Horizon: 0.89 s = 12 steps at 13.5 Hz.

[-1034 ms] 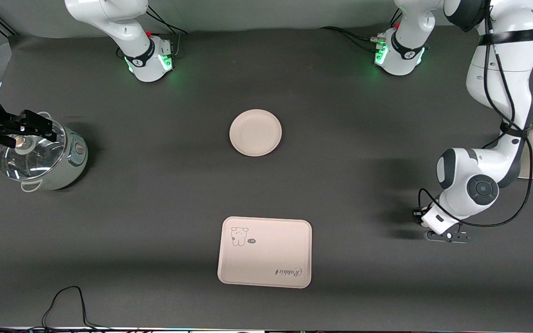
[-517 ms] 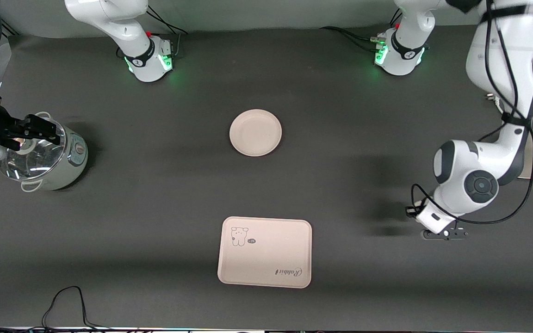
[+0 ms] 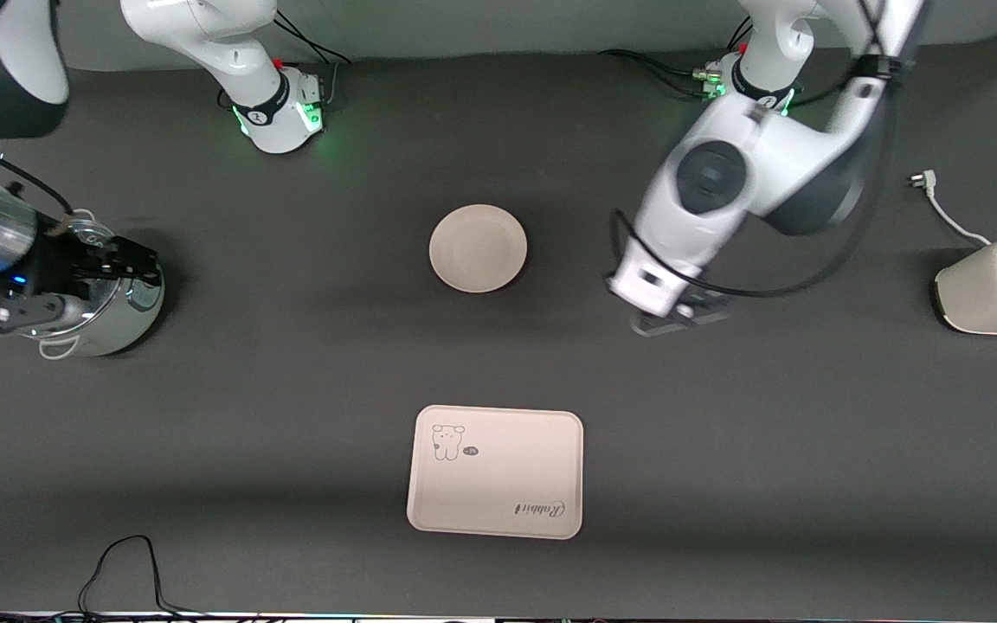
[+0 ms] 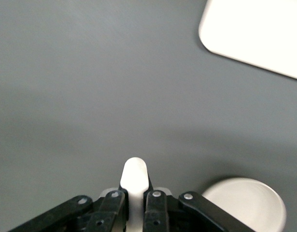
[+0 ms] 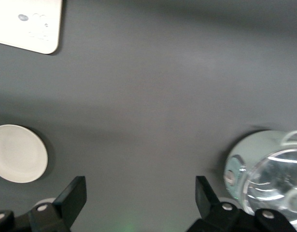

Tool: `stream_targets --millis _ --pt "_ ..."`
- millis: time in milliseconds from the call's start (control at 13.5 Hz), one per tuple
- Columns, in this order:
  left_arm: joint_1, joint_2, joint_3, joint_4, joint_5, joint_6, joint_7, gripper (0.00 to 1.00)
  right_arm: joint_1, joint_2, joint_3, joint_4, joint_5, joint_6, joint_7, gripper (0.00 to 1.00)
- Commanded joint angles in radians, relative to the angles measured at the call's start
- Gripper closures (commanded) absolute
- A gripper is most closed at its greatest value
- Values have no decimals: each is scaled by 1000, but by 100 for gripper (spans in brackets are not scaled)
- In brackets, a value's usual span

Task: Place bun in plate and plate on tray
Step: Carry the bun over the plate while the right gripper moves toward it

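1. The tray (image 3: 496, 472) lies bare on the table, nearer to the front camera than the plate and well apart from both grippers; nothing sits on it yet.
2. The pot (image 3: 109, 303) stands at the right arm's end of the table, and the right gripper (image 3: 113, 264) hangs over it, fingers spread wide and holding nothing. This arm is moving further in over the pot.
3. The toaster (image 3: 996, 285) sits at the left arm's end, well apart from the left gripper.
4. The plate (image 3: 478, 248) is empty, near the left gripper and toward the right arm's end from it.
5. The left gripper (image 3: 680, 318) hovers over bare table beside the plate, its fingers pinched narrow on the bun.
6. The bun (image 4: 134, 186) shows in the left wrist view as a small white lump clamped between the fingers, with the plate's rim just beside it.
7. Step in hand, as I judge it: carrying the bun to the plate. The next move calls for bringing the gripper over the plate's middle, lowering, then letting go.
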Motion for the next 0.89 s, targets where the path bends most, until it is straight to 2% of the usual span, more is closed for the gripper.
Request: stream_targets --millis 0,296,517,813 --pt "-108 64 -4 -10 7 81 -153 100 12 34 -11 -43 82 35 31 0" --pt "-263 233 4 -11 39 182 -231 100 14 1 -11 -262 102 176 31 0" --pt "-329 359 16 -7 210 345 -433 100 14 -4 -11 -362 102 252 30 0" --pt "-377 370 15 -7 225 351 -466 100 17 -7 -11 -457 102 331 20 0"
